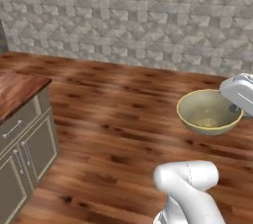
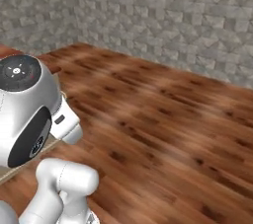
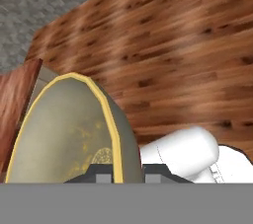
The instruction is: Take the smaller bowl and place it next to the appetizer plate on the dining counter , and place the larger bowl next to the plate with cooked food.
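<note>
The tool, clamped on the thin rim of the round beige-cream ceramic bowl, carries it above the wooden floor; next, reaching the reddish-brown glossy tabletop

Rendered kitchen: wood-topped counter over beige cabinets, stone-tile wall, plank floor.

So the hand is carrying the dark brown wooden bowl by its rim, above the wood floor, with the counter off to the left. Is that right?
Not quite. The bowl in the hand is the smaller bowl, beige-cream with a yellowish rim, not the dark wooden one. The left base view shows it held by its rim above the wood floor, with the dining counter off to the left.
</note>
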Robot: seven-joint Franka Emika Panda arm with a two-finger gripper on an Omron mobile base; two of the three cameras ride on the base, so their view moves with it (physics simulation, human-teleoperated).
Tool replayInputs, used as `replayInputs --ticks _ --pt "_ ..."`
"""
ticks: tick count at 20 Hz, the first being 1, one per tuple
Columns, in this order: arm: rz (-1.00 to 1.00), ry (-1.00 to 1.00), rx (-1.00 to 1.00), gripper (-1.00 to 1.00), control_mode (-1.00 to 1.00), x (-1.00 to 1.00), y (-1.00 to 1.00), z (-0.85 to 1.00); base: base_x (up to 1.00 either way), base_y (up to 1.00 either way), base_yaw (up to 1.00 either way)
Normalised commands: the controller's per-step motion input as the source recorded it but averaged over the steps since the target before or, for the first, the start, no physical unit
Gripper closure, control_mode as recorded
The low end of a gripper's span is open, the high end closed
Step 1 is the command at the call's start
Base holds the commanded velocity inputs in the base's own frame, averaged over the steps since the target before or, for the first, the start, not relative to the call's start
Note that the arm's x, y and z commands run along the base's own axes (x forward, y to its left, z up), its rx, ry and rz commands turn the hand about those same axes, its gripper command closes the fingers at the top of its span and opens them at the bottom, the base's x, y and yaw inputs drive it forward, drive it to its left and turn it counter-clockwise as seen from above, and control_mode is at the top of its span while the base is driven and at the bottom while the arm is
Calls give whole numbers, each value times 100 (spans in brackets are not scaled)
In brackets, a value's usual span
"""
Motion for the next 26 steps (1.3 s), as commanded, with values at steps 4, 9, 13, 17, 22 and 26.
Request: replayInputs --ticks 4,9,13,17,22,26 --pt "0 0 0 100 100 0 0 0 100 -28 36" --pt "0 0 0 100 100 0 0 0 100 -48 43" --pt "0 0 0 100 100 0 0 0 100 -66 42" --pt "0 0 0 100 100 0 0 0 100 -72 39" --pt "0 0 0 100 100 0 0 0 100 -72 41" --pt "0 0 0 100 100 0 0 0 100 -81 41"
